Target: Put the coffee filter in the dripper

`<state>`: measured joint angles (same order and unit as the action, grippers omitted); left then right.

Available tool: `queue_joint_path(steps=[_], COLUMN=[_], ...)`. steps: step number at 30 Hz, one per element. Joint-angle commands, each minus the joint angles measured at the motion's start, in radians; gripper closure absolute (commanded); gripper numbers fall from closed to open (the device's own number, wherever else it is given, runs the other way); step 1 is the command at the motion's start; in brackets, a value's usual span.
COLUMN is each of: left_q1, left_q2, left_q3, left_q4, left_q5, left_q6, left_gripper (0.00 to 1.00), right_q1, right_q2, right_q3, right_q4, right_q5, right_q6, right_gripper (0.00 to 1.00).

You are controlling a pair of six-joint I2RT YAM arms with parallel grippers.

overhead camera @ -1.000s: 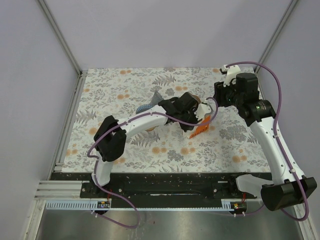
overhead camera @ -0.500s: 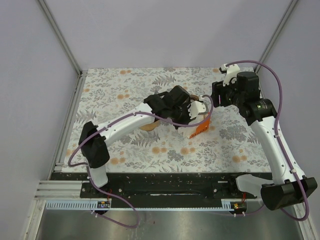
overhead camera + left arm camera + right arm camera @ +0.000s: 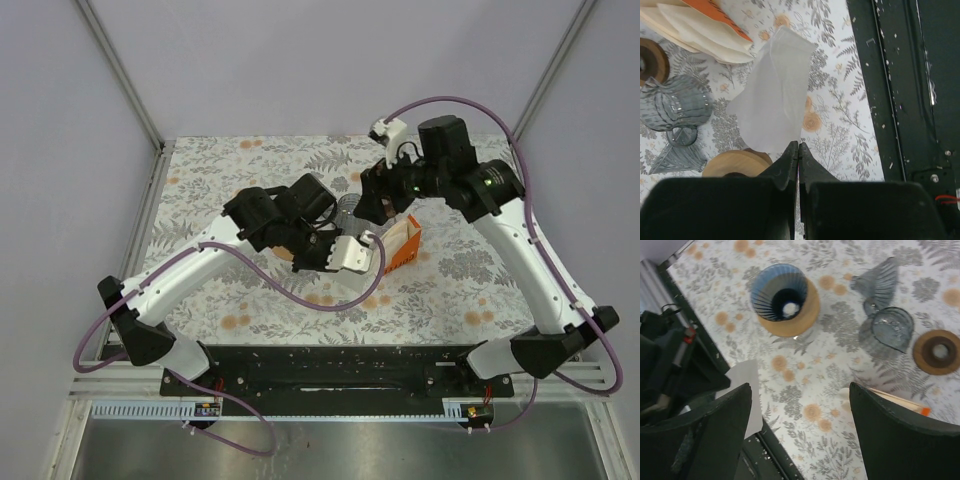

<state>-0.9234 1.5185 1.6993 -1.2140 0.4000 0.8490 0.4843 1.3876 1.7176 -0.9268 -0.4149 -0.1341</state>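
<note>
The coffee filter [image 3: 774, 95] hangs by one edge in your left gripper [image 3: 798, 148], whose jaws are pinched tight on the paper. It looks clear of the table [image 3: 250, 160], close to a wooden collar, and it is not yet in the dripper [image 3: 781, 296]. That dripper, a blue ribbed cone on a wooden base, stands upright with its mouth free. Your right gripper [image 3: 800, 405] is spread wide and holds nothing, hovering above the dripper area. You are at the handover step, I judge: bring the right gripper to the left one, take the filter with it, then let go with the left. The paper looks flat, so it may need opening. Beside it lie the orange filter pack [image 3: 705, 20], a glass cup [image 3: 887, 332], a tipped glass cone [image 3: 880, 280] and a wooden ring [image 3: 938, 351]. No brand or writing is legible on any of them
</note>
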Motion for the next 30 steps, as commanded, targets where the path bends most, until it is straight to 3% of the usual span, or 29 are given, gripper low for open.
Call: queue_joint_path(steps=[1, 11, 17, 24, 30], left_q1=[-0.011, -0.037, -0.049, -0.049, -0.051], left_q2=[-0.023, -0.021, -0.02, -0.023, -0.024], left_q3=[0.0, 0.054, 0.091, 0.106, 0.091], left_q4=[-0.105, -0.107, -0.108, -0.096, -0.047], left_q5=[-0.004, -0.058, -0.085, -0.099, -0.165], left_q6=[0.111, 0.099, 0.102, 0.101, 0.088], left_gripper=[1.0, 1.0, 1.0, 1.0, 1.0], right_q1=[0.048, 0.083, 0.089, 0.093, 0.096], right_q2=[0.089, 0.117, 0.114, 0.134, 0.119], right_q3=[0.137, -0.007, -0.065, -0.107, -0.157], right_q4=[-0.164, -0.095, -0.058, -0.033, 0.019], right_q5=[-0.077, -0.327, -0.322, -0.344, -0.389], right_q6=[0.034, 0.197, 0.234, 0.264, 0.301], right_gripper=[0.14, 0.16, 0.17, 0.3, 0.32])
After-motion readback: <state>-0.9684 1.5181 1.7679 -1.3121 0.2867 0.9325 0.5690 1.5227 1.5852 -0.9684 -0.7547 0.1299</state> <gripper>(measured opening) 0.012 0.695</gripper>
